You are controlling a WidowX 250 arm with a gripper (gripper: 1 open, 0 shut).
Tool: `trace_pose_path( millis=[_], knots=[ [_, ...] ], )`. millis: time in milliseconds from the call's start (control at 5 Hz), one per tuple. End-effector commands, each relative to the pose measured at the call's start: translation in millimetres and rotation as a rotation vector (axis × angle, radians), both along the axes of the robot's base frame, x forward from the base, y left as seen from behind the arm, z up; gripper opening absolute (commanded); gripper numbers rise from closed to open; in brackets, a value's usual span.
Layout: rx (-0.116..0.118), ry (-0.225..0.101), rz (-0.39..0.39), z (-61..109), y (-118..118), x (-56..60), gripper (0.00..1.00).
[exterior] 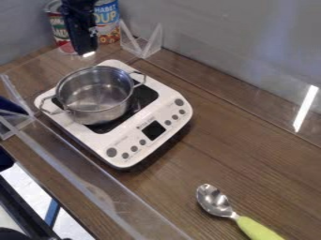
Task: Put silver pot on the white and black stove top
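Note:
The silver pot (94, 93) stands upright on the black heating surface of the white stove top (153, 125), towards its back left corner, with its two small handles showing. My gripper (81, 48) hangs just above and behind the pot's far rim, pointing down. Its dark fingers are slightly apart and hold nothing, clear of the pot.
A metal spoon with a yellow-green handle (231, 213) lies on the wooden table at the front right. Cans (108, 16) stand against the back wall behind the gripper. A clear plastic stand (149, 41) is beside them, and a clear panel (56, 155) runs along the front left.

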State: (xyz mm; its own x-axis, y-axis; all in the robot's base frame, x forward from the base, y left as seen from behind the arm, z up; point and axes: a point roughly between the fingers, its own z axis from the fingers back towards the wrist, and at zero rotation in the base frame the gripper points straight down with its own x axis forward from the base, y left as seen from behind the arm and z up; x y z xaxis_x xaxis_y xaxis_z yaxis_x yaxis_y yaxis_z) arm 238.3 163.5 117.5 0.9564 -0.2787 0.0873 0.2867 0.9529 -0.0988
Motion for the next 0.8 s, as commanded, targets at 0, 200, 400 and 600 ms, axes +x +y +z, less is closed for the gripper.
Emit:
trace_pose_path(
  millis=[0,200,400,600],
  knots=[
    [0.008,-0.014,0.006,0.1,1,-1.2,1.0],
    [0.002,-0.003,0.002,-8.4,-2,-1.4,1.0],
    [-0.005,0.003,0.001,-18.3,-2,-0.1,1.0],
    [-0.012,0.007,0.001,-27.8,-3,0.8,1.0]
  ],
)
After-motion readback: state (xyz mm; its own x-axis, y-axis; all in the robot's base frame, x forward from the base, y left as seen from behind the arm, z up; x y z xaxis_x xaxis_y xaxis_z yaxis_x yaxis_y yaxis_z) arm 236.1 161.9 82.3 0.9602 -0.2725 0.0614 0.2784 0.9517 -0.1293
